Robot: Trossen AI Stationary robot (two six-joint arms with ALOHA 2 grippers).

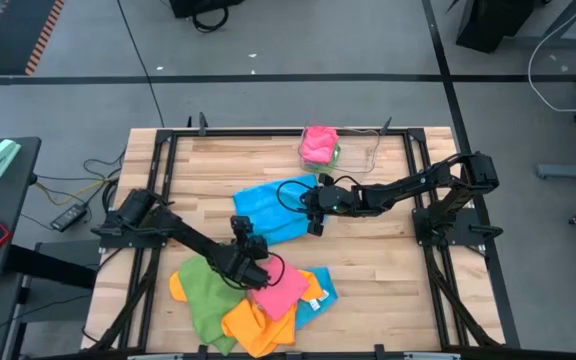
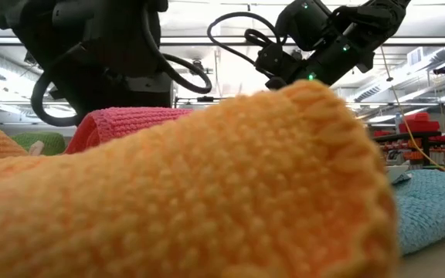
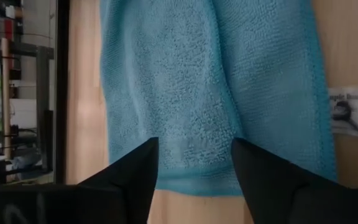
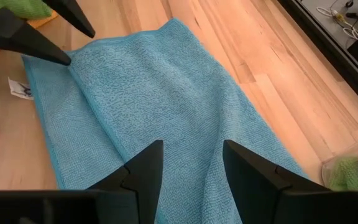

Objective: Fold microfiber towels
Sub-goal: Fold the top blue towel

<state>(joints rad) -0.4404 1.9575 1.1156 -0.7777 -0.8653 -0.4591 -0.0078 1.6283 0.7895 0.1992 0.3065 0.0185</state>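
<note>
My sky blue towel [image 1: 273, 210] lies flat at the centre of the desk [image 1: 388, 260], its long axis running from lower left to upper right. My left gripper [image 3: 194, 165] and right gripper [image 4: 191, 165] stand over its opposite ends, fingers open, holding nothing. Other towels [image 1: 253, 300] are heaped at the lower centre.

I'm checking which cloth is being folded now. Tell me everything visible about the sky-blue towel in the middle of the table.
The sky-blue microfiber towel lies spread on the wooden table, apart from the pile of coloured towels. Its nubby pile is edged by a stitched hem, and a long ridge runs along it. A small white label shows beside one edge. The left pincer sits at one corner, the right pincer open over the opposite end.
</note>
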